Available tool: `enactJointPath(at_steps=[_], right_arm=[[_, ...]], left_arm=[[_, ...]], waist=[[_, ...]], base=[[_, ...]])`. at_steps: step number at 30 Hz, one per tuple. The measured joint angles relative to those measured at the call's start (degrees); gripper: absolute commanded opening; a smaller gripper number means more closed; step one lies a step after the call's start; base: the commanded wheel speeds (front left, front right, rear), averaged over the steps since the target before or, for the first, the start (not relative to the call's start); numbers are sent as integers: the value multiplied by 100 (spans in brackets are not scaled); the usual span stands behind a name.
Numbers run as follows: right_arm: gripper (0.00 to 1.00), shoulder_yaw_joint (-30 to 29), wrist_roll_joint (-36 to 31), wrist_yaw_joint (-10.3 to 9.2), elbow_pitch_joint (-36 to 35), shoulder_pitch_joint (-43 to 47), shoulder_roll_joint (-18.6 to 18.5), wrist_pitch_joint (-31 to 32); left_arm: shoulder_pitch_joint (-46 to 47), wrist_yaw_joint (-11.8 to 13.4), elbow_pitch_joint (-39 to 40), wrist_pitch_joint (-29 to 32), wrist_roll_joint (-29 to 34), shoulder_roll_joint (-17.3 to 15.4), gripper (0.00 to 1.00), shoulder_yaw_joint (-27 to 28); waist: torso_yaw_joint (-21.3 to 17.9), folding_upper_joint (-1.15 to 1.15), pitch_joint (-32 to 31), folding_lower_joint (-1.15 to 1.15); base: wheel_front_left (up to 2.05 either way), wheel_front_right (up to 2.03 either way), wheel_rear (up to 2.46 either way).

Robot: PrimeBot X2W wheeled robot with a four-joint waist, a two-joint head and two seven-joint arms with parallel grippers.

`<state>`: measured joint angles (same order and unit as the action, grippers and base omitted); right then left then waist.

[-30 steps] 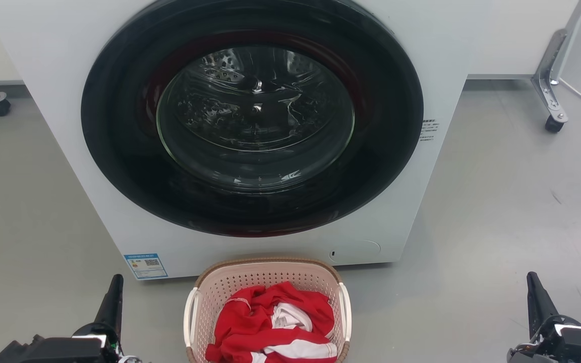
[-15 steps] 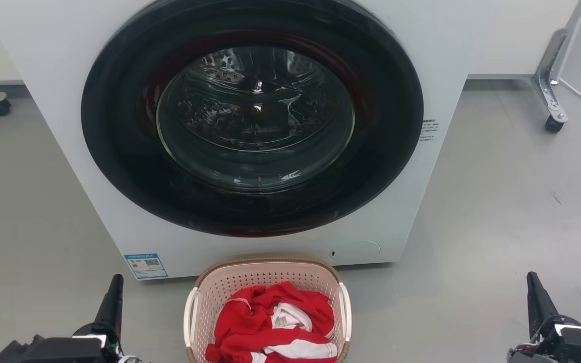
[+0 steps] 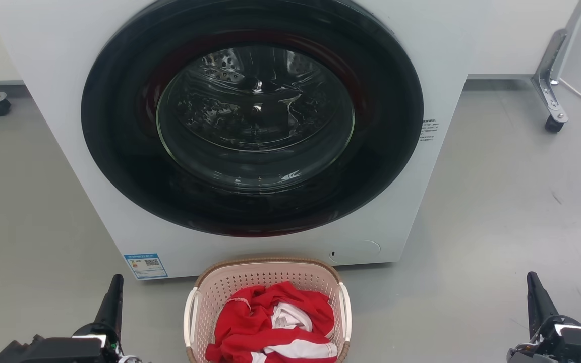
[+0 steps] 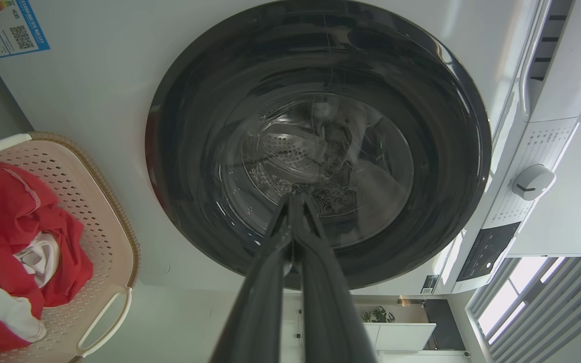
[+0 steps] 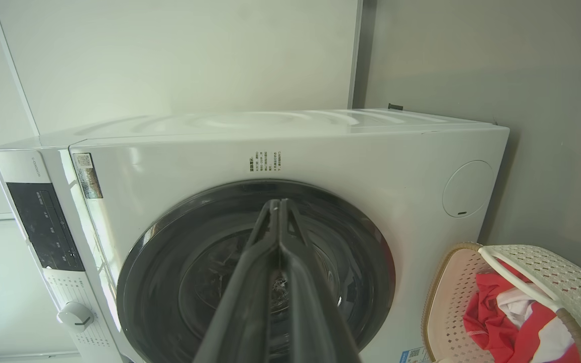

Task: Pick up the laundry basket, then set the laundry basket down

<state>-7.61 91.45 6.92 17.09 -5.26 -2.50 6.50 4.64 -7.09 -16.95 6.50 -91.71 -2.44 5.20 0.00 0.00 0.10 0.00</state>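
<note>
- Our left gripper and right gripper each had its fingers pressed together, touching nothing.
- The laundry basket sat on the floor between them, just before the washer, with red and white clothes inside.

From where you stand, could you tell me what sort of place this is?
Probably a laundry area, maybe a test room: a front-loading washer, a basket of red clothes before it, and a wheeled frame on the floor.

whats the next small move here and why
The left gripper and right gripper are shut and out wide, while the laundry basket sits on the floor between them, so probably open both and swing them inward toward its white handles.
</note>
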Motion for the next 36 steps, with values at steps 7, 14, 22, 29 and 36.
enactJointPath(at_steps=[7,14,22,29,36], right_arm=[[0,0,0,0,0,0,0,0],[0,0,0,0,0,0,0,0],[0,0,0,0,-1,0,0,0],[0,1,4,0,-1,0,0,0],[0,1,5,0,-2,0,0,0]], left_arm=[[0,0,0,0,0,0,0,0],[0,0,0,0,0,0,0,0],[0,0,1,0,0,0,0,0],[0,0,1,0,0,0,0,0],[0,0,2,0,0,0,0,0]], waist=[[0,0,0,0],[0,0,0,0],[0,0,1,0],[0,0,1,0],[0,0,1,0]], base=[[0,0,0],[0,0,0],[0,0,0],[0,0,0],[0,0,0]])
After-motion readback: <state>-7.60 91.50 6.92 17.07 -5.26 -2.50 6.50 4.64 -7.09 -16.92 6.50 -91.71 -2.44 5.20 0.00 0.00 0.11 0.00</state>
